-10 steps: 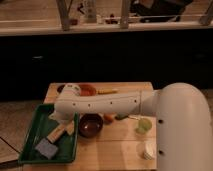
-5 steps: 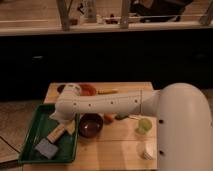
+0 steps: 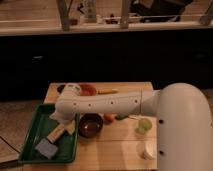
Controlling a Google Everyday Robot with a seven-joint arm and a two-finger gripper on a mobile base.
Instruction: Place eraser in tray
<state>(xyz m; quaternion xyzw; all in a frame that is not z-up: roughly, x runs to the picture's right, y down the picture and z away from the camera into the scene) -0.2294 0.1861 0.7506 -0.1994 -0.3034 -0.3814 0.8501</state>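
Note:
The dark-green tray (image 3: pixel 35 125) lies on the left part of the wooden table (image 3: pixel 125 150). A blue-grey rectangular block (image 3: pixel 46 148), which looks like the eraser, lies flat in the tray's near part. My white arm (image 3: pixel 110 104) reaches from the right across the table. Its gripper (image 3: pixel 58 132) hangs low over the middle of the tray, just up and right of the block. I cannot tell whether the gripper touches the block.
A dark brown round bowl (image 3: pixel 90 125) stands right beside the tray, under the arm. A red-orange dish (image 3: pixel 89 90) and a yellow-orange item (image 3: pixel 107 91) lie at the back. A green fruit (image 3: pixel 144 125) and a white cup (image 3: pixel 149 150) are on the right.

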